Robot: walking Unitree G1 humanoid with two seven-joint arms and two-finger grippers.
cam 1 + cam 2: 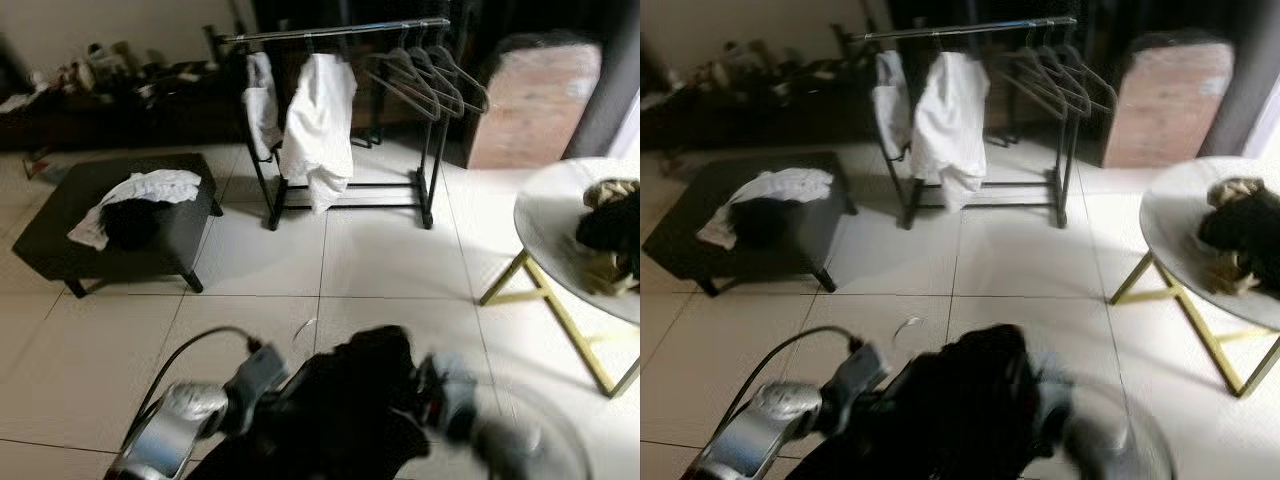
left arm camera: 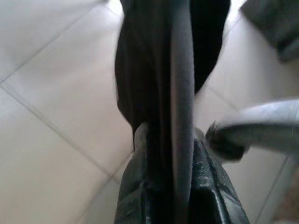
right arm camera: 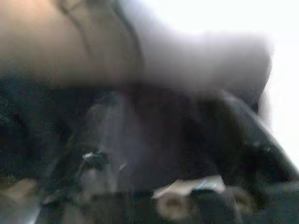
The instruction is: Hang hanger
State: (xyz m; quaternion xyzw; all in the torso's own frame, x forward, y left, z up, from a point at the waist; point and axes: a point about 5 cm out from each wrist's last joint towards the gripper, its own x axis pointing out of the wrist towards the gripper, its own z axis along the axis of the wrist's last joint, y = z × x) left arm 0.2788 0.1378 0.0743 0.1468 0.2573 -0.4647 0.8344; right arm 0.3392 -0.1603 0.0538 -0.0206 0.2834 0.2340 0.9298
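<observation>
While the head views are blurred, a white tiled floor (image 1: pixel 380 260) is seen, with a clothes rack (image 1: pixel 340 30) at the far side carrying white garments (image 1: pixel 318 125) and empty hangers (image 1: pixel 430 75). A dark low counter (image 1: pixel 60 240) stands left, a round counter (image 1: pixel 550 215) right. The left hand (image 2: pixel 170 186) is pinched on a hanger (image 2: pixel 182 93) draped with a black garment (image 1: pixel 350 410), held low in front. The right hand (image 1: pixel 440 395) is against the garment; finger state cannot be told. Open floor lies between the garment and the rack.
</observation>
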